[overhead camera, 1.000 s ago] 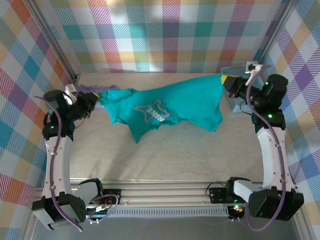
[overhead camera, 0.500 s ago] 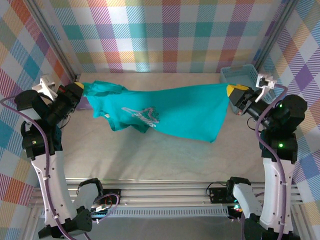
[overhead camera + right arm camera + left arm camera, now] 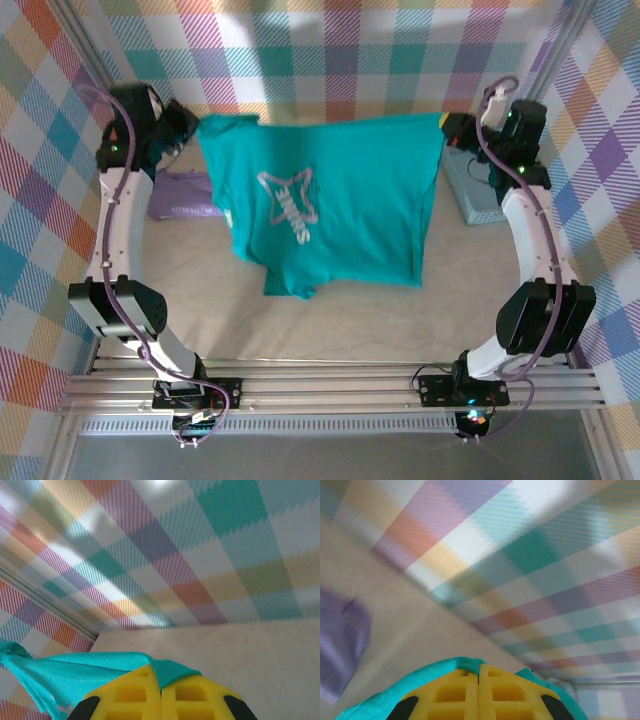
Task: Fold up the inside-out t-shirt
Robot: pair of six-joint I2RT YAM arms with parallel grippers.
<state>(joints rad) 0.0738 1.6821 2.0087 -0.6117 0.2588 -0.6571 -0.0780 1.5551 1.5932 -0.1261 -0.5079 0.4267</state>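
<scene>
- Slippage is the chief worry. The left gripper [image 3: 192, 126] and the right gripper [image 3: 450, 130] each pinch only a narrow bit of the top edge of the inside-out t-shirt [image 3: 340, 210]. All its weight hangs from those two pinches, so a jerk, or the arms pulling too far apart, could free one corner and drop that side.
- Both grippers are clamped on teal cloth. In the left wrist view the yellow fingers [image 3: 450, 695] meet with fabric wrapped round their tips, and the right wrist view shows the same.
- Bunching is the second worry. A loose flap [image 3: 285, 278] dangles below the shirt's lower left, and if the shirt goes straight down, the flap may tuck under the body and leave a lump.
- Snagging is the third. The lavender garment [image 3: 180, 195] lies just beside the shirt's left edge and the light blue basket [image 3: 468, 195] just beside its right edge, so a sideways swing could drape cloth over either.
- The shirt hangs in the upper middle of the top view, spread like a curtain above the table [image 3: 350, 320], with its pale star print [image 3: 290, 200] toward the camera. Whether the bottom edge touches the table I cannot tell.
- Its held edge runs left to right across the frame. The sleeves seem to sit at the left, so I judge that the collar end points left, the hem points right, and the long axis runs sideways.
</scene>
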